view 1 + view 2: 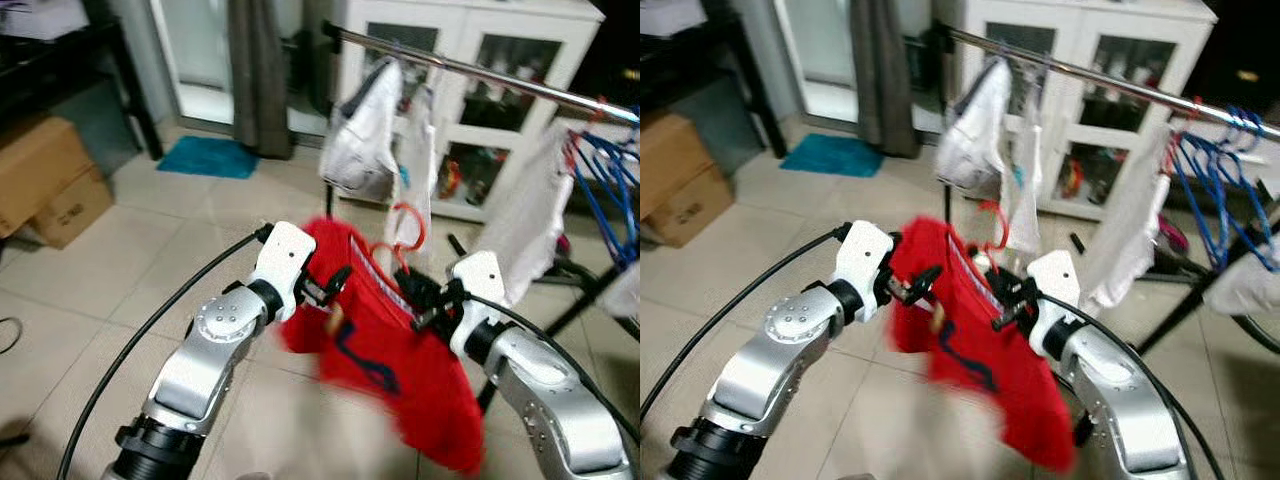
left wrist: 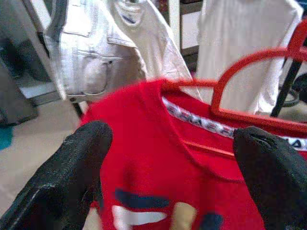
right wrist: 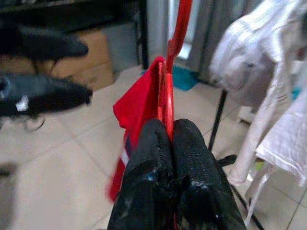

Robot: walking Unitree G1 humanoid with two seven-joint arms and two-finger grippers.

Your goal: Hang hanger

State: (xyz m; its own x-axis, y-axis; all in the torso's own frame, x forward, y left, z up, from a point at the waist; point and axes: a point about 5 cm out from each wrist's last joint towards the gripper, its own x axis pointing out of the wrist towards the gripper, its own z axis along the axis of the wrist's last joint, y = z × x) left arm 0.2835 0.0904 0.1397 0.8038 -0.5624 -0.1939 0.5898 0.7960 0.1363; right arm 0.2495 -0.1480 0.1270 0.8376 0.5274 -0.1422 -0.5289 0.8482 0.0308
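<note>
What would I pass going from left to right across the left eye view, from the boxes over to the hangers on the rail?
Brown cardboard boxes → teal floor mat → left end effector → red T-shirt on its red plastic hanger → right end effector → blue wire hangers on the metal rail.

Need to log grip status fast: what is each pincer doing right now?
Left pincer: open, fingers apart before the red T-shirt.
Right pincer: shut on the red plastic hanger.
</note>
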